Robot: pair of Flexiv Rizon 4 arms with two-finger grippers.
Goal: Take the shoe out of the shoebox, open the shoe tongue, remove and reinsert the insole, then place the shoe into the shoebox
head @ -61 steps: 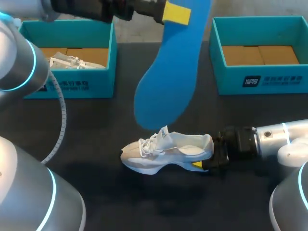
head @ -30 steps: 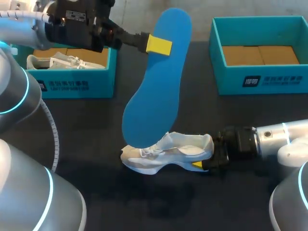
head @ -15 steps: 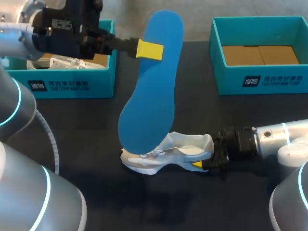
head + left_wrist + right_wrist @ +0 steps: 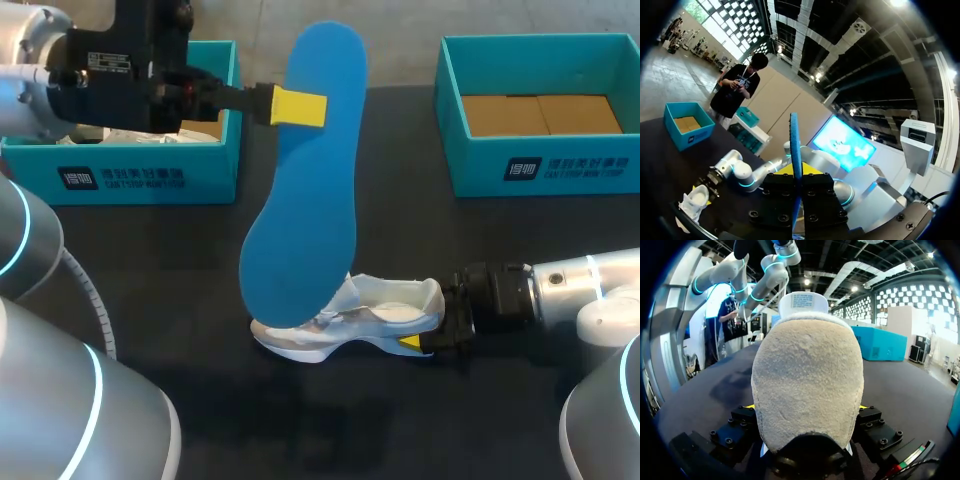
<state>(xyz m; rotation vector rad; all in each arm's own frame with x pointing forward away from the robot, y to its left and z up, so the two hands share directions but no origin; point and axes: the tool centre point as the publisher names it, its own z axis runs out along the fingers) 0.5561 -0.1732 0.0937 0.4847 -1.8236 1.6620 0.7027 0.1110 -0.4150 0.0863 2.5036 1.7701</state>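
Pinching the blue insole [image 4: 305, 200] near its narrow upper end, the left gripper [image 4: 299, 107] holds it upright, its fingers closed flat on both faces. The insole's broad end hangs high above the white shoe [image 4: 385, 312]. The right gripper [image 4: 425, 340] clamps that shoe's heel; the shoe rests on the dark table [image 4: 180, 270], in front of the left shoebox [image 4: 150, 178] and right shoebox [image 4: 560, 165].

Dark print beside a small logo stands on the front wall of each of the 2 teal boxes in the head view: the left box [image 4: 120, 178] at upper left, the right box [image 4: 570, 168] at upper right. Its characters are too small to read. The tag [image 4: 803, 301] on the tongue of the shoe [image 4: 807, 390] carries fine lines of print, also illegible.
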